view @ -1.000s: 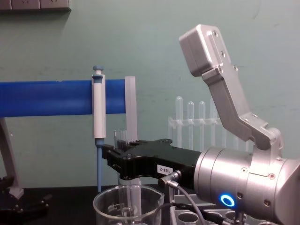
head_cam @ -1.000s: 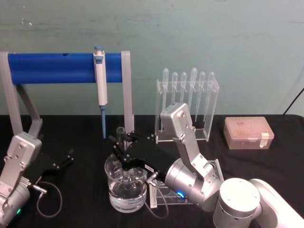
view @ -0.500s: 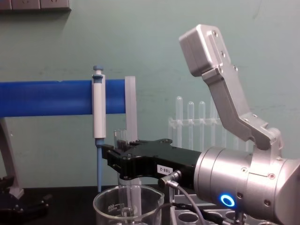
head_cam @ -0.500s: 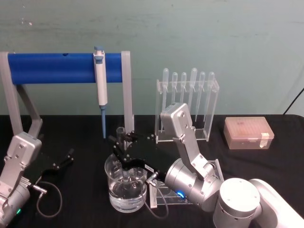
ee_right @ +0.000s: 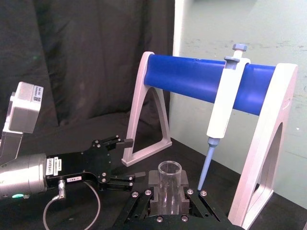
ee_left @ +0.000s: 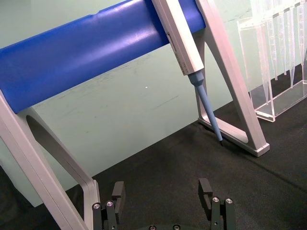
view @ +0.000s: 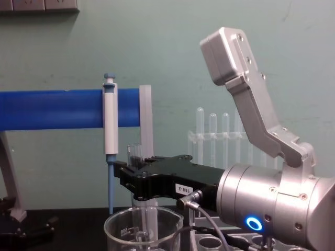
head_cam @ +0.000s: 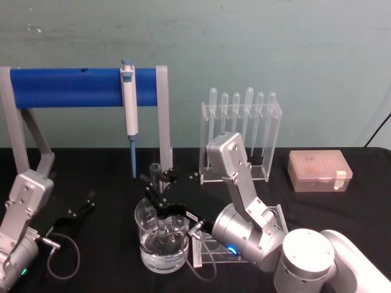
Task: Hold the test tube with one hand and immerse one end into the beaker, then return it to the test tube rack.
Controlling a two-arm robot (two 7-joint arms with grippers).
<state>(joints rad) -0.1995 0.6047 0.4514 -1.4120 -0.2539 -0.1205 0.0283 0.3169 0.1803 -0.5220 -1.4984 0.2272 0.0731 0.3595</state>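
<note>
Head view takes in a black worktop (head_cam: 342, 220) with a long blue cylindrical bar on grey legs (head_cam: 67, 87) across the back. A white-and-blue pipettor (head_cam: 129, 110) hangs from the bar. The thick silver right arm (head_cam: 244, 229), its blue ring light lit, reaches in from the right toward the centre.

Below the arm's tip stands the wide clear glass beaker (head_cam: 146, 247), with liquid in its lower part. Its white graduation print is too small to read. A clear test tube rack (view: 208, 242) sits under the arm, just beside the beaker.

The black flat right end effector (head_cam: 160, 194) is clamped on the long clear glass test tube (head_cam: 156, 174). In the right wrist view its fingers (ee_right: 152, 195) press the glass from both sides. The tube stands upright, with its open rim above the end effector and its round end down inside the beaker, seemingly at the liquid line. A white label (view: 183, 187) on this end effector ends in "-2".

The black left end effector (ee_left: 162, 191) rests low at the worktop's left, fingers spread wide with nothing between them.
</note>
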